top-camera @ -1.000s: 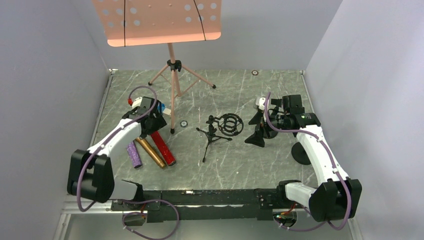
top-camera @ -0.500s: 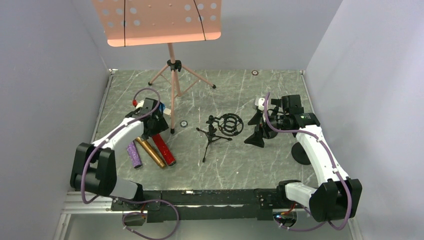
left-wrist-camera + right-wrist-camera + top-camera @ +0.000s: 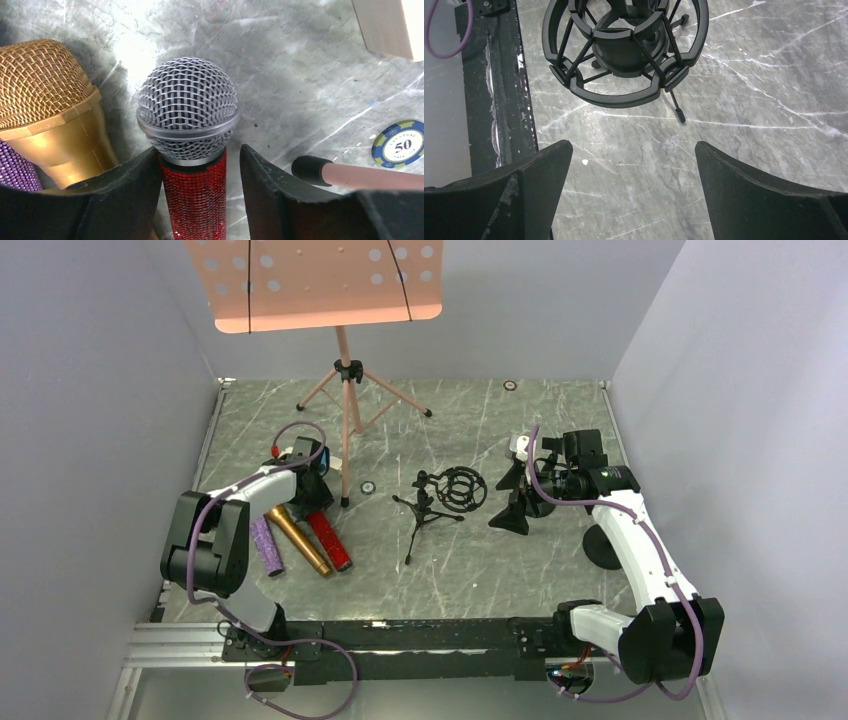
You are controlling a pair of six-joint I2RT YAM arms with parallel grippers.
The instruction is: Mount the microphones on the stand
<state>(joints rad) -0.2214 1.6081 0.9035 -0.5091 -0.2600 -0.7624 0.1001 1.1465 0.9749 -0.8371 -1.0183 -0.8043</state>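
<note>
Three microphones lie side by side at the left: glittery red (image 3: 330, 540), gold (image 3: 300, 540) and glittery purple (image 3: 266, 546). My left gripper (image 3: 305, 490) is low over their head ends. In the left wrist view it (image 3: 200, 150) is open, its fingers straddling the red microphone (image 3: 192, 200) just below the grey mesh head; the left finger touches it and the right stands apart. The gold microphone (image 3: 45, 110) lies to the left, with a sliver of the purple one (image 3: 12, 170). The black tripod stand with shock mount (image 3: 450, 490) stands mid-table. My right gripper (image 3: 512, 510) is open and empty beside the stand (image 3: 624, 50).
A pink music stand (image 3: 345, 370) stands at the back left, one leg tip (image 3: 350, 175) right of my left fingers. A poker chip (image 3: 367, 487) lies near it. A blue-and-white block (image 3: 322, 455) sits beyond the left gripper. A black round object (image 3: 603, 545) is at the right.
The left arm has lowered, bringing its gripper down at the microphones' head ends. The right arm has not moved.
</note>
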